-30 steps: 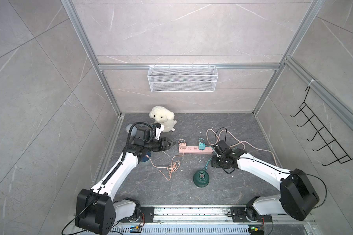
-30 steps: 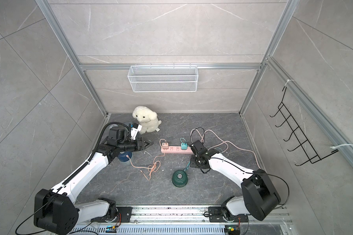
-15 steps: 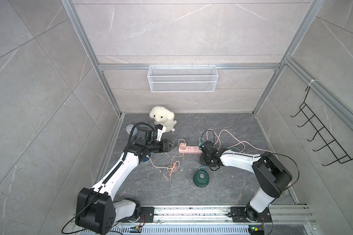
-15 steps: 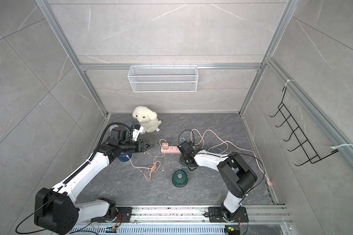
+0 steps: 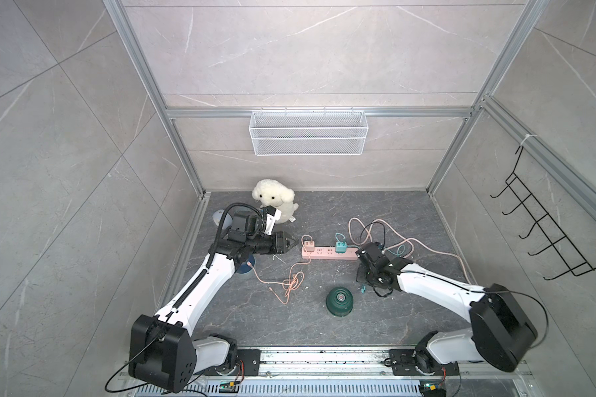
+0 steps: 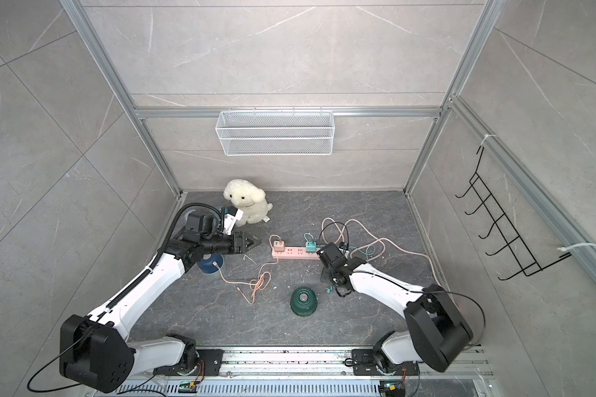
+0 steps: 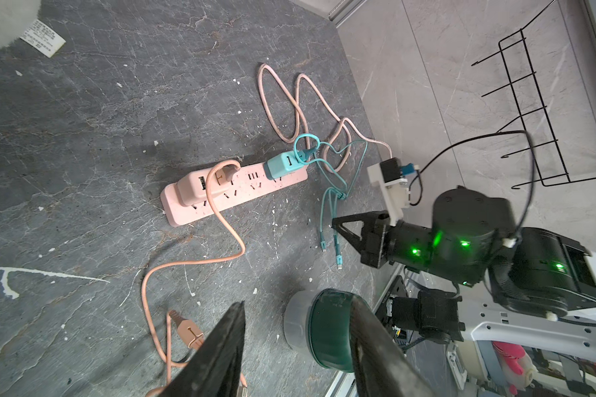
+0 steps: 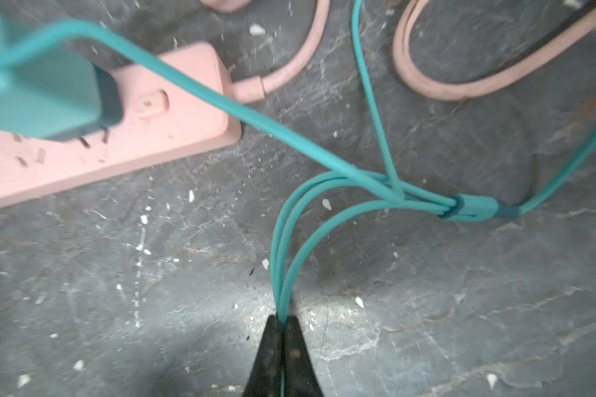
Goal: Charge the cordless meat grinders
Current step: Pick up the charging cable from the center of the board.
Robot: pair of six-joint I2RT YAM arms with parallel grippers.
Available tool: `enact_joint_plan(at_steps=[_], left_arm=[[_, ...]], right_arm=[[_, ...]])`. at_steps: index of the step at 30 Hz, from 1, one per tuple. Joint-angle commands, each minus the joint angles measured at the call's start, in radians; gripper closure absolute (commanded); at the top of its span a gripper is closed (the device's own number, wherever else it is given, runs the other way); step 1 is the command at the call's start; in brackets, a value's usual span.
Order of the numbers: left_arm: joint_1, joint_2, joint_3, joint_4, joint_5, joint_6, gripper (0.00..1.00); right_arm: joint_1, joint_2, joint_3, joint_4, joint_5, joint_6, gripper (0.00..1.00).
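Dark green grinder (image 5: 339, 301) upright on the tabletop, in front of the pink power strip (image 5: 327, 253). Right end effector (image 8: 282, 323) off the strip's right end, pressed together on teal cable strands (image 8: 278, 275). Navy blue grinder (image 6: 208, 263) left of the strip, partly under the left arm. Left end effector (image 5: 293, 243) beside the strip's left end, half spread, empty.

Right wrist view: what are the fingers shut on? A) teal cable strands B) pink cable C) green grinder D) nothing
A: the right fingers are pinched together on the teal cable strands, which run straight in between their tips.
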Motion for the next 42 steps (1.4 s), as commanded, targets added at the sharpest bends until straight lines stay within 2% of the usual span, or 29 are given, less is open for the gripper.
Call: enact_joint_plan(at_steps=[1, 7, 14, 19, 25, 33, 42], left_arm=[[-0.031, 0.027, 0.050, 0.004, 0.016, 0.003, 0.49], [-0.100, 0.091, 0.086, 0.038, 0.019, -0.027, 0.49], [-0.215, 0.178, 0.126, 0.097, 0.055, -0.078, 0.51], [-0.256, 0.253, 0.111, 0.278, 0.121, -0.205, 0.48], [-0.322, 0.347, 0.181, 0.321, 0.125, -0.232, 0.45], [-0.344, 0.414, 0.132, 0.582, 0.176, -0.395, 0.45], [-0.372, 0.424, 0.139, 0.574, 0.162, -0.380, 0.54]], right_arm=[[-0.050, -0.098, -0.032, -0.010, -0.078, -0.030, 1.00], [-0.132, -0.204, -0.035, 0.033, -0.231, -0.044, 1.00], [-0.142, -0.196, -0.005, 0.172, -0.368, 0.034, 1.00], [-0.143, -0.210, 0.000, 0.314, -0.368, 0.131, 1.00], [-0.141, -0.224, 0.014, 0.409, -0.347, 0.189, 1.00], [-0.141, -0.222, 0.000, 0.480, -0.334, 0.240, 1.00], [-0.141, -0.181, 0.002, 0.554, -0.350, 0.275, 1.00]])
